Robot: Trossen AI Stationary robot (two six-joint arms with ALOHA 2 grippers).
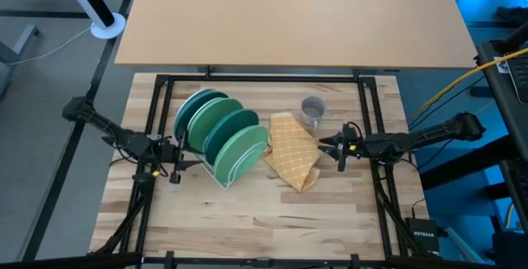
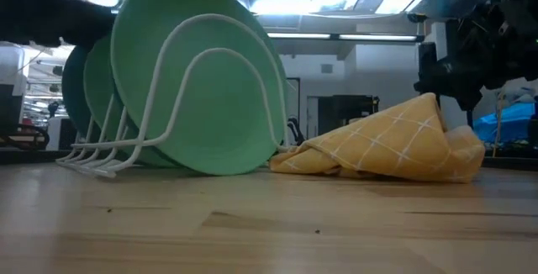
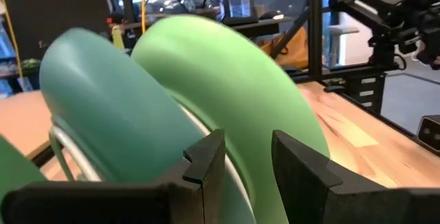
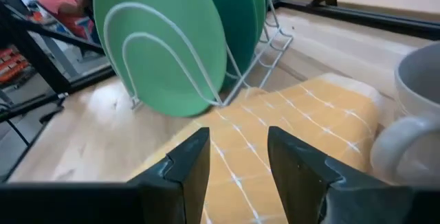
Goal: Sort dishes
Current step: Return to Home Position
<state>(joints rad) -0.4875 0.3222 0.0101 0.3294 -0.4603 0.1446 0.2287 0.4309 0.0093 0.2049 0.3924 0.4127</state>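
Several round plates, teal at the far side and lighter green nearer (image 1: 221,130), stand on edge in a white wire rack (image 1: 224,174) at the table's middle left; they also show in the low view (image 2: 202,81). A small grey mug (image 1: 312,112) stands upright beside a crumpled yellow checked cloth (image 1: 293,149). My left gripper (image 1: 176,163) is open at the rack's left side, and its wrist view shows its fingers (image 3: 247,159) close before the light green plate (image 3: 234,80). My right gripper (image 1: 332,147) is open, level above the cloth's right edge (image 4: 237,155), with the mug (image 4: 412,114) beside it.
A black frame (image 1: 256,79) borders the wooden work area, and a tan tabletop (image 1: 289,13) lies beyond it. The near half of the wooden table (image 1: 264,219) is bare wood. A person in red shows far off in the right wrist view (image 4: 58,1).
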